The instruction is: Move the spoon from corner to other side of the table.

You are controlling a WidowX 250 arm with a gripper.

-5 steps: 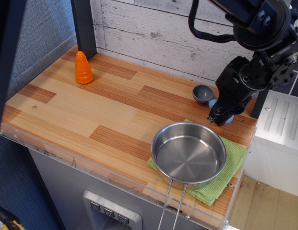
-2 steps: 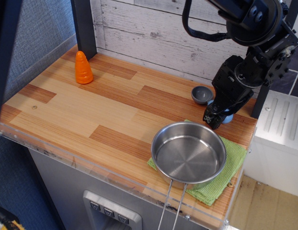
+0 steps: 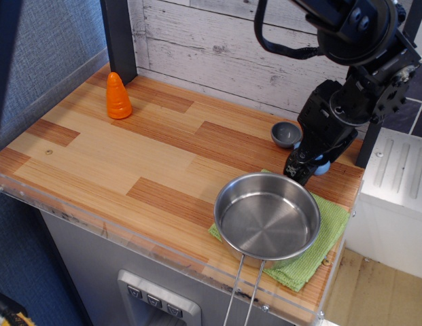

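The spoon lies at the back right corner of the wooden table [image 3: 129,163]. Its round grey bowl [image 3: 286,134] shows clearly, and a bit of its light-blue handle [image 3: 322,165] peeks out behind the arm. My black gripper [image 3: 296,170] is low over the handle, just right of the bowl and at the far rim of the steel pan. Its fingertips are dark and seen from behind, so I cannot make out whether they hold the handle.
A steel pan [image 3: 267,216] with a wire handle sits on a green cloth [image 3: 326,234] at the front right. An orange cone [image 3: 117,96] stands at the back left next to a dark post [image 3: 119,37]. A clear plastic rim [image 3: 95,224] lines the front edge.
My gripper has shifted a little left and toward the pan's far rim. The spoon's bowl has moved very slightly left. The pan and cone have not moved.
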